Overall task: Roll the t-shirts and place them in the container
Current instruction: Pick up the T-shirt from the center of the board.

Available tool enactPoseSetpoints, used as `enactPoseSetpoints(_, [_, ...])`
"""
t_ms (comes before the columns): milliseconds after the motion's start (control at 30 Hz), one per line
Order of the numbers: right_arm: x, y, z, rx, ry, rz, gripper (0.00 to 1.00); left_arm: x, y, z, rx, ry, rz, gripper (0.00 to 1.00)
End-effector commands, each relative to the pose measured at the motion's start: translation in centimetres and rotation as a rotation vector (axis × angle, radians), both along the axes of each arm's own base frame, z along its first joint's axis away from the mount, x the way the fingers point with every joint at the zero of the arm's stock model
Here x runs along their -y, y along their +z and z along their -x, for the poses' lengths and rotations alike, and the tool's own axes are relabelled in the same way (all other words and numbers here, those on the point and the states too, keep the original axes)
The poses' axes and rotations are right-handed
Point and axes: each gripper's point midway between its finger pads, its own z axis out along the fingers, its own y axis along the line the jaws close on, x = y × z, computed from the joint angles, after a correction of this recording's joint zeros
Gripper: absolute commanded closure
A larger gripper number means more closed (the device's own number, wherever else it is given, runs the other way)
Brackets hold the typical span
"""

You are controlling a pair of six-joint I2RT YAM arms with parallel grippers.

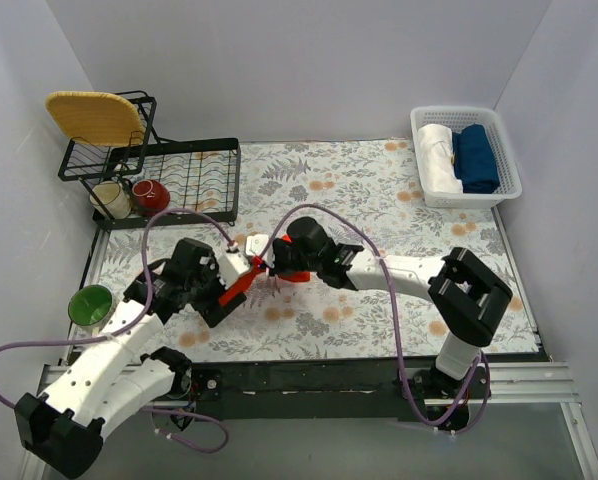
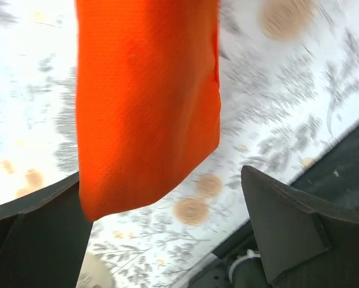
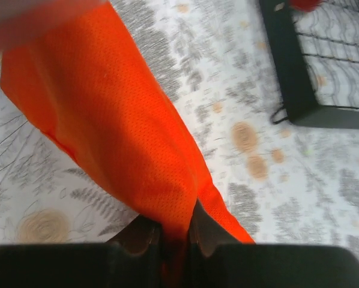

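Right gripper [image 3: 174, 233]: 2 fingers pinched shut on a fold of the orange t-shirt [image 3: 107, 120]. Left gripper [image 2: 161, 180]: fingers apart, cloth hanging between them, ungripped. Shirt: bunched, lifted over the middle of the counter [image 1: 379, 190], toward its near edge. Step: probably repositioning before rolling. Next: left fingers need a hem, then spread flat.

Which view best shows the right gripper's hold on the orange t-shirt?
The right wrist view: the right gripper is pinched shut on the orange t-shirt. Top external shows only a small red strip of it; left wrist shows the cloth hanging between the open fingers of the left gripper.
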Motion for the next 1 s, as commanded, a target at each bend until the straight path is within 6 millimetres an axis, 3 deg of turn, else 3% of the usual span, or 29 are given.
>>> enactPoseSetpoints(0, [9.9,-8.5,2.1,-0.134,-0.001,0.531,0.99,1.4,22.5,-10.5,0.69,0.214,0.429,0.02])
enactPoseSetpoints(67, [10.7,-6.9,0.3,-0.206,-0.112,0.524,0.99,-0.6,25.3,-11.8,0.789,0.285,0.427,0.02])
enactPoseSetpoints(100, [11.1,-5.2,-2.4,-0.213,-0.198,0.482,0.99,-1.1,27.5,-11.9,0.835,0.297,0.444,0.02])
enactPoseSetpoints(133, [11.6,-4.4,-3.5,-0.235,-0.252,0.466,0.99,-1.9,28.6,-12.6,0.861,0.325,0.446,0.02])
enactPoseSetpoints(200, [13.1,-2.6,-6.4,-0.216,-0.335,0.427,0.99,-2.2,32.7,-12.6,0.925,0.351,0.533,0.02])
enactPoseSetpoints(233, [13.6,-2.3,-7.1,-0.183,-0.329,0.432,0.99,-1.5,33.0,-13.0,0.896,0.317,0.57,0.02])
enactPoseSetpoints(333, [15.3,-0.9,-9.1,-0.135,-0.374,0.398,0.99,1.5,32.5,-12.4,0.76,0.176,0.632,0.02])
enactPoseSetpoints(500, [18.3,2.3,-13.4,-0.222,-0.568,0.239,0.99,3.6,27.6,-14.2,0.566,0.195,0.712,0.02])
enactPoseSetpoints(600, [19.8,5.7,-16.6,-0.256,-0.668,0.111,0.99,3.8,23.9,-16.4,0.483,0.224,0.7,0.02])
enactPoseSetpoints(700, [21.5,9.1,-19.5,-0.273,-0.763,-0.02,0.99,4.0,21.6,-18.4,0.425,0.228,0.657,0.02])
enactPoseSetpoints(733, [21.9,10.4,-20.7,-0.249,-0.786,-0.073,0.99,4.2,21.0,-19.0,0.405,0.23,0.647,0.02])
enactPoseSetpoints(767, [22.5,11.5,-21.6,-0.234,-0.817,-0.116,0.99,4.2,21.7,-19.5,0.402,0.232,0.645,0.02])
enactPoseSetpoints(800, [24.3,12.6,-22.8,-0.217,-0.88,-0.163,0.99,4.4,20.2,-20.7,0.354,0.244,0.627,0.02])
enactPoseSetpoints(867, [25.7,15.2,-24.8,-0.175,-0.956,-0.294,0.99,4.5,19.7,-21.2,0.317,0.246,0.607,0.02])
enactPoseSetpoints(900, [27.8,15.8,-25.6,-0.146,-1.015,-0.336,0.99,4.6,20.4,-21.7,0.322,0.246,0.603,0.02])
enactPoseSetpoints(967, [29.7,18.1,-27.3,-0.076,-1.088,-0.446,0.99,4.7,18.6,-22.4,0.248,0.25,0.57,0.02])
